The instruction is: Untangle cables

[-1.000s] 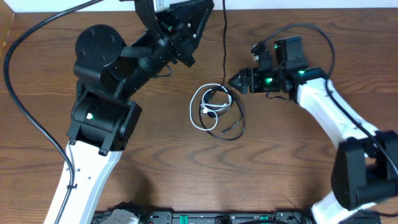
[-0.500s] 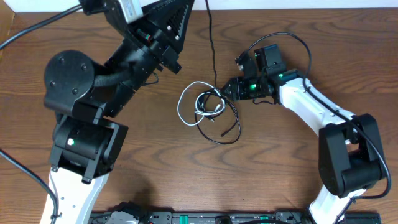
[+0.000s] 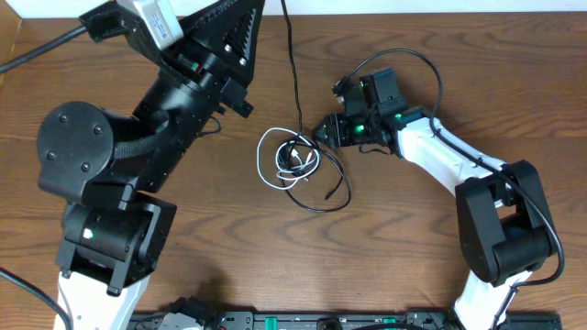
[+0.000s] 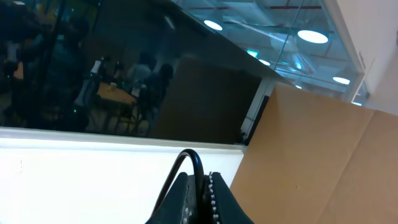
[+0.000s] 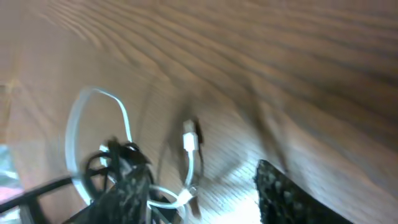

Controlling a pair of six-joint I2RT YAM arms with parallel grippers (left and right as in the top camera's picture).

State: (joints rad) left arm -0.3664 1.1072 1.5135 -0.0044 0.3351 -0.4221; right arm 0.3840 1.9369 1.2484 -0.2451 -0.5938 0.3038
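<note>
**Cables sitting knotted mid-bench, one black strand held aloft**

Cables are lying in a loose knot near the middle of the wooden bench (image 3: 413, 266), seen from overhead. The white cable (image 3: 264, 163) is forming a small round loop on the left side of the knot, with more of it bunched inside. The black cable (image 3: 337, 188) is sweeping a wider arc around the right and lower side, crossing the white one. One black strand is running straight up from the knot to the top edge of the frame. The left fingers (image 4: 200, 198), raised well above the bench, are pressing closed on that black strand. In the left wrist view it is arching out from between them. The right fingers (image 5: 281, 194) are hovering low just beside the knot's right edge, spread wide and gripping nothing. The blurred right wrist view is showing the white cable's plug lying on the bench ahead of the gap between them.
</note>
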